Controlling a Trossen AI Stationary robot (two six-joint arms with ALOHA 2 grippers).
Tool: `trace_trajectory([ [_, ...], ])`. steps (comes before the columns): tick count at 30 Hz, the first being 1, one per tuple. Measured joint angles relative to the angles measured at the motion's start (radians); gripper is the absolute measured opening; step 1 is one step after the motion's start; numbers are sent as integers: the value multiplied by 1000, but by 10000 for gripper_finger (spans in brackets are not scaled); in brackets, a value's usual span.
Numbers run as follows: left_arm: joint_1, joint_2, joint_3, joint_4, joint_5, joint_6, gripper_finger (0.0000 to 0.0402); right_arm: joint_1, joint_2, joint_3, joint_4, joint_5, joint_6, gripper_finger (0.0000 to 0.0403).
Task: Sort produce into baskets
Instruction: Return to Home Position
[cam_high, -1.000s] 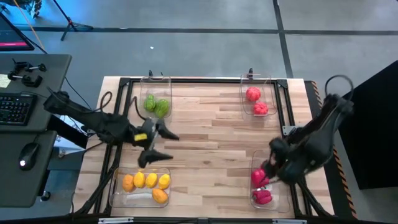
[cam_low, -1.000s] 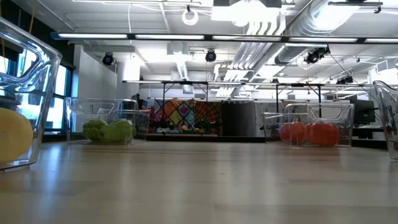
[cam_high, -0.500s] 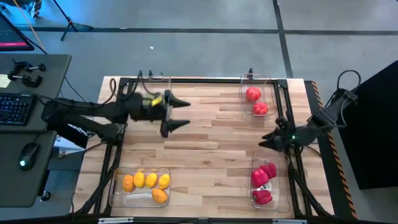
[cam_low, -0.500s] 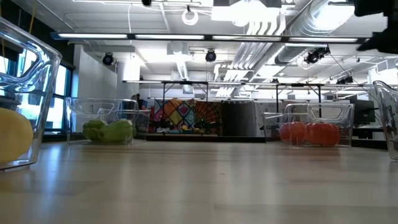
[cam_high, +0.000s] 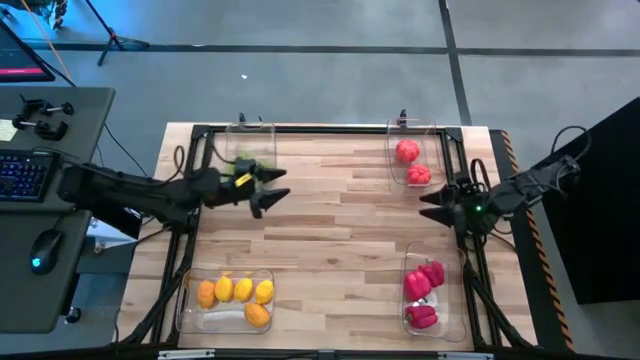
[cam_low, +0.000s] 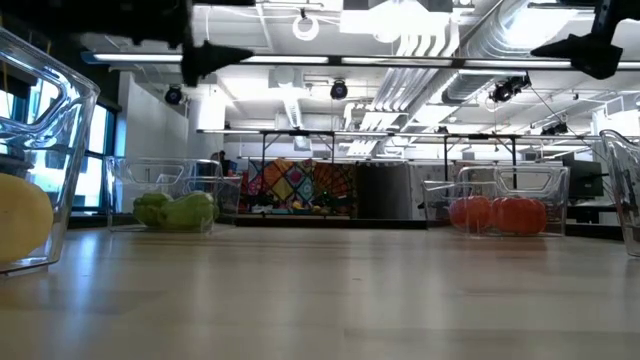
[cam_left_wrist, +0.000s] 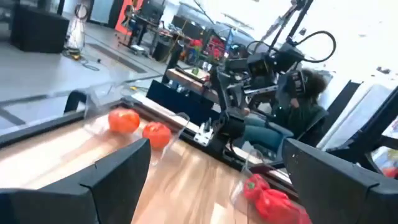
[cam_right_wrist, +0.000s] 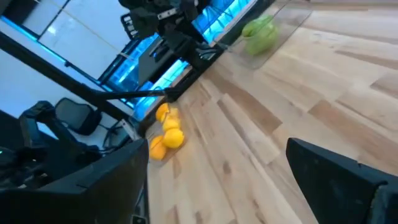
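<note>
Left wrist view: left fingers (cam_left_wrist: 109, 180) are spread wide with nothing between them, the tomato and red pepper bins ahead. Right wrist view says the same: right fingers (cam_right_wrist: 339, 177) are released and empty. The high view puts the left fingers over the table's upper-left part, just beside the top-left bin (cam_high: 252, 127), with the arm partly covering that bin from above. The right fingers hover at the right edge, between the top-right bin (cam_high: 415, 127) and the bottom-right bin (cam_high: 452, 300), pointing inward. In the low view both sit well above the table surface, so neither is lined up on a pick. My read is that this is the return-to-home step, and the fingers are open because there's nothing to carry. The produce is binned by colour:
- green pieces (cam_low: 175, 210) in the top-left bin
- tomatoes (cam_high: 407, 151) in the top-right bin
- yellow and orange pieces (cam_high: 235, 292) in the bottom-left bin (cam_high: 215, 318)
- red bell peppers (cam_high: 422, 282) in the bottom-right bin

I can't see any loose produce on the table. Judgement: the sort looks complete and only parking the arms remains. The main risk is the left arm clipping the top-left bin's rim, since it sits so close.
</note>
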Motion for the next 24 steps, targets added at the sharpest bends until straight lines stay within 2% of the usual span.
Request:
trace_trajectory([
  [8, -2, -233, -276, 58, -73, -48, 351, -67, 55, 0, 106, 9, -52, 369],
  [14, -2, -390, -441, 72, -79, -136, 351, -96, 56, -2, 123, 69, -26, 369],
  [18, -2, -455, -453, -75, -92, -203, 351, -98, 57, -45, 178, 70, -2, 369],
  [21, -2, -475, -454, -94, -92, -199, 351, -102, 58, -141, 347, 55, 6, 369],
  [24, -2, -490, -454, -86, -92, -204, 351, -132, 84, -281, 673, -1, -14, 369],
])
